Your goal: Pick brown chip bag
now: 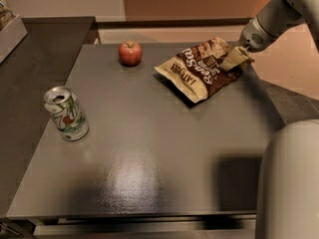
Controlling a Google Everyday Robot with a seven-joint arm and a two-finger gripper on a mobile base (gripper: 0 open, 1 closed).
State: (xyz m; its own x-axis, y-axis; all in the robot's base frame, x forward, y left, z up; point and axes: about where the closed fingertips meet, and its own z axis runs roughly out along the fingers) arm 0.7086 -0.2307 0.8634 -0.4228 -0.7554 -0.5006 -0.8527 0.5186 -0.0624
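The brown chip bag [202,68], dark brown with cream ends and white lettering, lies at the table's far right, with its right end raised. My gripper [234,59] comes down from the upper right and is closing on that right end; its cream fingers [232,61] overlap the bag's edge. The bag's left end rests near the table top and casts a shadow under it.
A red apple [130,53] sits at the back of the dark table [149,148], left of the bag. A green-and-white soda can [66,113] stands at the left. A lower dark counter [35,59] adjoins on the left. Part of my arm fills the lower right.
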